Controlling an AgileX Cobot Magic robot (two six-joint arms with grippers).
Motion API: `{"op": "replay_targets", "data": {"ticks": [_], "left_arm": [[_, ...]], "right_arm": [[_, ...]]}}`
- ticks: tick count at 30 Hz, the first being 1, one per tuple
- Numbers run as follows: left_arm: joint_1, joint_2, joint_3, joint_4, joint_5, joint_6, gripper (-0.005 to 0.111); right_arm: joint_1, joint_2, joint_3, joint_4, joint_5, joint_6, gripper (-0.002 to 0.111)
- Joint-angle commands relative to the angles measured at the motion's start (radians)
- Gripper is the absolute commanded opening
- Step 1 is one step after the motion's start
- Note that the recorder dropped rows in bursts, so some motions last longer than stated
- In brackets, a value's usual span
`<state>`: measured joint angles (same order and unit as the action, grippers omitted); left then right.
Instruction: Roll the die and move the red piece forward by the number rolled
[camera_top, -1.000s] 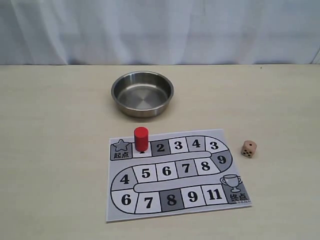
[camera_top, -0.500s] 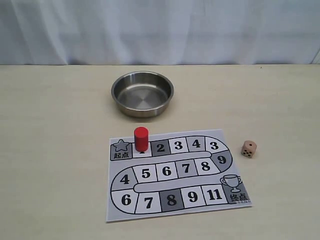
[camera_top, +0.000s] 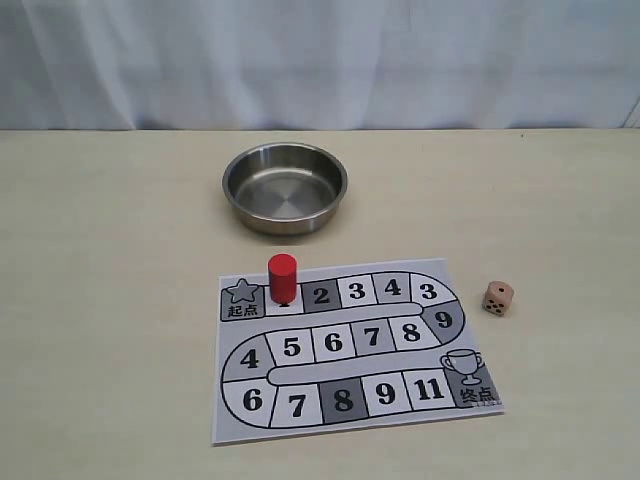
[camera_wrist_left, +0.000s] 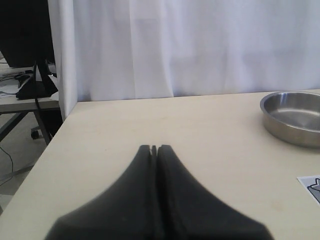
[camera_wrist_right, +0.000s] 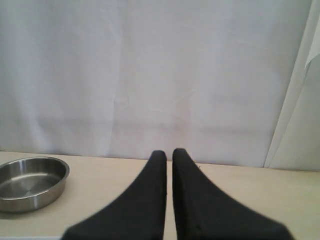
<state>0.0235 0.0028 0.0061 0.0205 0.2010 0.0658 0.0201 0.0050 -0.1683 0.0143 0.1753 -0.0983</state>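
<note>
Left gripper (camera_wrist_left: 154, 148) clenched empty, right gripper (camera_wrist_right: 165, 152) likewise, red piece (camera_top: 283, 277) on board (camera_top: 345, 376), die (camera_top: 498, 297) beside board

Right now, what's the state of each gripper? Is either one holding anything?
Left gripper: closed, holding nothing.
Right gripper: closed, holding nothing.

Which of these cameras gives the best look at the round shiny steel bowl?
The exterior view: the round shiny steel bowl shows whole, from above, its empty inside visible. The left wrist view catches only part of it, cut by the picture's edge. The right wrist view shows most of it, low and from the side.
</note>
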Motion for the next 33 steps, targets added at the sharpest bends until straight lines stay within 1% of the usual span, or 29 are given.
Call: {"op": "replay_targets", "data": {"ticks": [1,4,6,8,12,17,20,23,33], "left_arm": [[-0.002,-0.003,-0.006,-0.007,-0.016,-0.004,0.000],[-0.002,-0.003,-0.006,-0.007,-0.016,-0.004,0.000],[-0.002,-0.003,-0.006,-0.007,-0.016,-0.004,0.000],[-0.002,-0.003,-0.006,-0.007,-0.016,-0.004,0.000],[-0.002,-0.003,-0.006,-0.007,-0.012,-0.004,0.000],[-0.002,-0.003,-0.006,-0.007,-0.012,-0.004,0.000],[-0.002,-0.003,-0.006,-0.007,-0.012,-0.004,0.000],[-0.002,-0.003,-0.006,-0.007,-0.012,-0.004,0.000],[-0.002,-0.003,-0.006,-0.007,-0.018,-0.004,0.000]], "right_arm": [[-0.006,-0.005,0.090,-0.008,-0.166,-0.046,0.004],[-0.006,-0.005,0.161,-0.008,-0.265,-0.048,0.004],[-0.006,-0.005,0.168,-0.008,-0.293,-0.048,0.004],[-0.006,-0.005,0.168,-0.008,-0.220,-0.048,0.004],[-0.006,-0.005,0.168,0.025,-0.164,-0.023,0.004],[-0.006,-0.005,0.168,0.027,-0.037,-0.021,0.004],[-0.006,-0.005,0.168,0.024,0.010,-0.021,0.004],[-0.006,-0.005,0.168,0.024,0.041,-0.021,0.004],[-0.006,-0.005,0.168,0.024,0.038,-0.021,0.004]]}}
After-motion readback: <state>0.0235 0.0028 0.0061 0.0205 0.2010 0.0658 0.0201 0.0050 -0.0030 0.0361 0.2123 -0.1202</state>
